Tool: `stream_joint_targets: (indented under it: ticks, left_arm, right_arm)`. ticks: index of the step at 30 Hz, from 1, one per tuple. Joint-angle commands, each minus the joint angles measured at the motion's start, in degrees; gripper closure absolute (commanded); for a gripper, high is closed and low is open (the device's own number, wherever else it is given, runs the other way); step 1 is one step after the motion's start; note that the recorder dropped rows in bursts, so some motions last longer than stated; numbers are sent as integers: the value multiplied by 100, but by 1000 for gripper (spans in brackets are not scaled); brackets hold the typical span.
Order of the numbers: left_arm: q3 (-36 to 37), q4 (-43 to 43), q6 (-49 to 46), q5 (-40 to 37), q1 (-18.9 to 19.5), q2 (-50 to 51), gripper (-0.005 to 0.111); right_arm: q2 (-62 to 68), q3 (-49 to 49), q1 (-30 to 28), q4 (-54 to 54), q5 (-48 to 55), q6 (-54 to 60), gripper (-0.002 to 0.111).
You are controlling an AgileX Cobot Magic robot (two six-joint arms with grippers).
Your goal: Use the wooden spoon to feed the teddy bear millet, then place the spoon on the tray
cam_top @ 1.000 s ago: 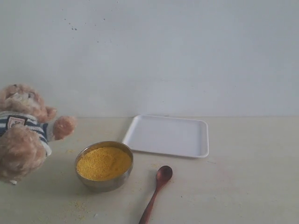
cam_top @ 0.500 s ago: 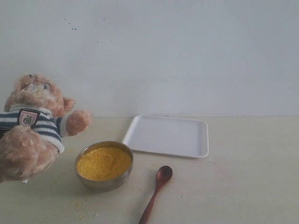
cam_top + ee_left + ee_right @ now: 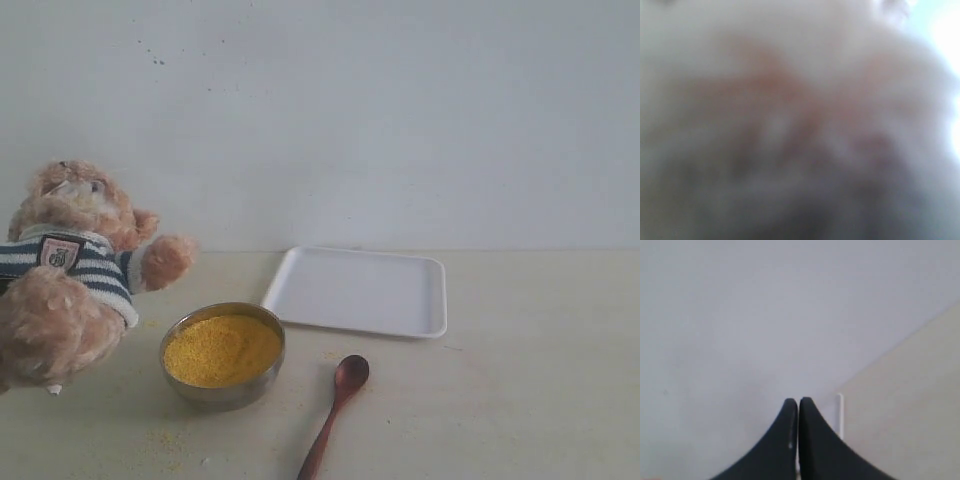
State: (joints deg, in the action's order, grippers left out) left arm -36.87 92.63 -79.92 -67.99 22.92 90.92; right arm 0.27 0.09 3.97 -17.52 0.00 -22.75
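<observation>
- The wooden spoon [image 3: 335, 410] lies flat on the table [image 3: 530, 390], its handle running off the near edge of the exterior view. No pincer touches it, and the right pincer's own camera does not show it. It looks light, stiff and smooth. The slim handle, pinched about midway, seems the place to take it, though it may roll or slide.
- The millet [image 3: 222, 348] is heaped in a steel bowl [image 3: 226, 397] just beside the spoon. Loose grain like this should spill at any tilt.
- The teddy bear [image 3: 75, 275] leans back at the left and seems lifted clear of the table. Blurred fur fills the left pincer's camera, so the bear sits hard against that arm. The left pincer is hidden, so its opening cannot be told, but it most likely grips the bear. The bear looks soft, light and squashy.
- The right pincer [image 3: 798, 405] has its fingers pressed together, holds nothing, and faces the wall. A thin white edge shows just past its tips, probably the tray's rim.
- The tray [image 3: 360, 290] lies beyond the bowl and spoon, apart from both.
</observation>
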Motion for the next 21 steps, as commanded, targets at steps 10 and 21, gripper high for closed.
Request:
stream_joint_targets:
  ticks: [10, 21]
  left_arm:
    - [94, 244, -73, -106, -33, -55, 103]
    - [94, 236, -550, -83, -33, -55, 103]
  right_arm:
    - [-27, -9, 5, -464, -2290, -493, 108]
    - [4, -1007, 5, -1175, -6028, 1215, 108]
